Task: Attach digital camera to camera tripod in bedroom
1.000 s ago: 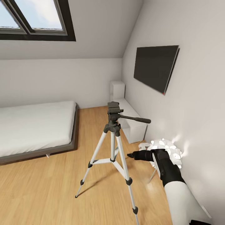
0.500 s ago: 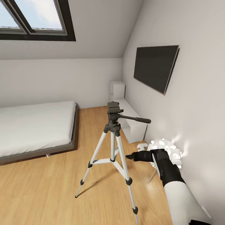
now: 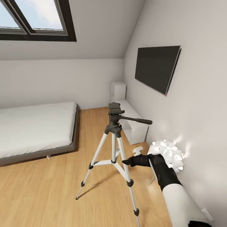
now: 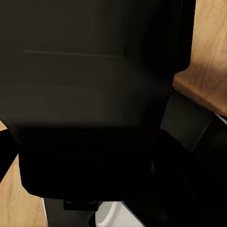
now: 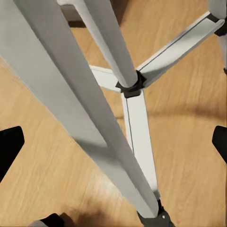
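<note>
Even daylight from the skylight, soft floor shadows, dim left wrist view.

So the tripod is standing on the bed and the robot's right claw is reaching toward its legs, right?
Not quite. In the head view the tripod stands on the wood floor, beside the bed, not on it. The right claw is indeed reaching toward its legs.

No text, label, brand, number or sign can be read anywhere. The camera tripod carries no legible marking on its head or legs, and the dark wall screen above it is blank apart from a tiny red light at its lower corner.
</note>
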`<state>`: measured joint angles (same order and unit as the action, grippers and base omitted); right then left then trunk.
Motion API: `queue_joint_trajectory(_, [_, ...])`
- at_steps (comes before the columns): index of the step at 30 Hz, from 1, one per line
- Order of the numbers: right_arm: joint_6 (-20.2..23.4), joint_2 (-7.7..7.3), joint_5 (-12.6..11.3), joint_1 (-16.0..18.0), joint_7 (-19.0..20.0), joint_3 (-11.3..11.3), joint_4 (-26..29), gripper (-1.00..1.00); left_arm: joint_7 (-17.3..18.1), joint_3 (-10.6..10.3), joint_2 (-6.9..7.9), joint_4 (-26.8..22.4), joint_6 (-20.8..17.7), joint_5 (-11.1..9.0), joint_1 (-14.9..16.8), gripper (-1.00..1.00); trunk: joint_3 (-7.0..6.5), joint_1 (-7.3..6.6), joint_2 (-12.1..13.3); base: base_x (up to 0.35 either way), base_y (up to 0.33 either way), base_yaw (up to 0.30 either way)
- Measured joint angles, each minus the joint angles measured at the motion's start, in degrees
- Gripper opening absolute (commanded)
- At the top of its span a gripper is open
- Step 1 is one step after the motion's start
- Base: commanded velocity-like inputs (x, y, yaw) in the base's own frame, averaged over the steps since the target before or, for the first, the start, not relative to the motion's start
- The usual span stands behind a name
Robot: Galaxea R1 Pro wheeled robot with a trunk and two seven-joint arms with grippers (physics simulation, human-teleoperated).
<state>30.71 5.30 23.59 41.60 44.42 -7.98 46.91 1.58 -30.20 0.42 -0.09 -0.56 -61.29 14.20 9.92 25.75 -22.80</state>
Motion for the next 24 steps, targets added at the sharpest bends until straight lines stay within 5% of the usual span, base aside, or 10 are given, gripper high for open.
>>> queue_joint_trajectory(24, [-3.08,0.31,-0.43,0.00,-1.22,1.64,-1.73,1.00,0.01,-0.01,0.00,-0.01,0.00,0.00,0.00,-1.00,0.00,0.00,0.00,0.000,0.000,0.000])
